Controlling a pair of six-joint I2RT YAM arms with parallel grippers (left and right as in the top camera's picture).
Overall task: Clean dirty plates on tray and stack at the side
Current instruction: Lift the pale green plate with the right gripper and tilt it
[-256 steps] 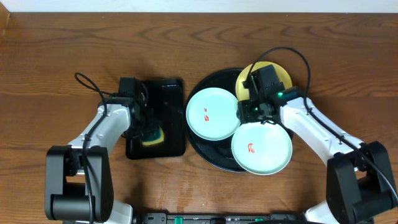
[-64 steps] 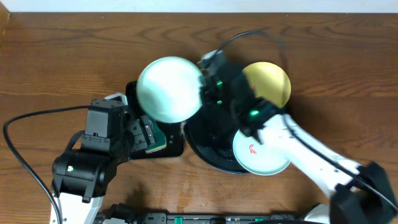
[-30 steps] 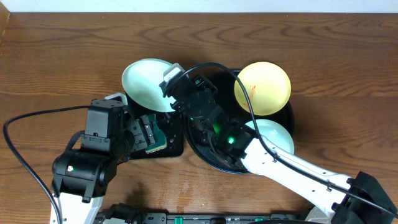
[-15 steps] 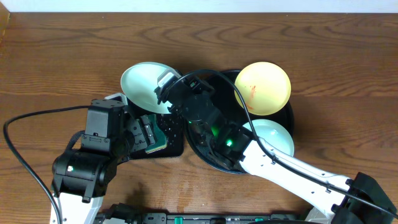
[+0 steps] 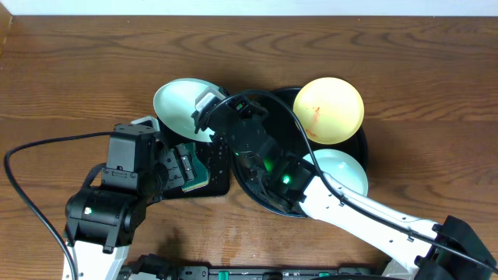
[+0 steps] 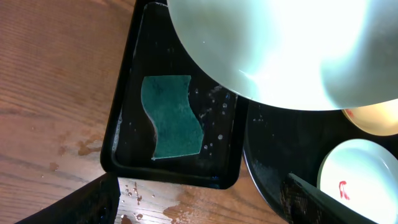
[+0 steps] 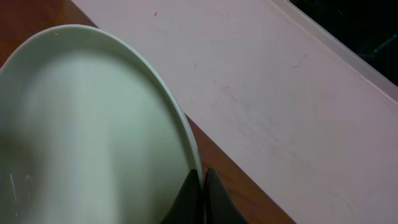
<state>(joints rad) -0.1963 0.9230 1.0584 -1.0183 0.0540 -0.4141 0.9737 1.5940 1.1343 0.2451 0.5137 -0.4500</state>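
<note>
The right gripper (image 7: pixel 199 186) is pinching the rim of a pale mint plate (image 5: pixel 180 107) between its closed fingertips. It is holding the plate tilted, seemingly above the far end of the rectangular black tray (image 6: pixel 121 143), though its height is hard to judge. A green sponge (image 6: pixel 171 118) is lying in that tray. The left gripper (image 5: pixel 183 166) is hovering over the sponge with its fingers (image 6: pixel 87 199) spread wide, gripping nothing. On the round black tray (image 5: pixel 250 183), the yellow plate (image 5: pixel 328 109) is resting across the far right rim. A second mint plate (image 6: pixel 357 180), red-smeared, is sitting at the near right.
</note>
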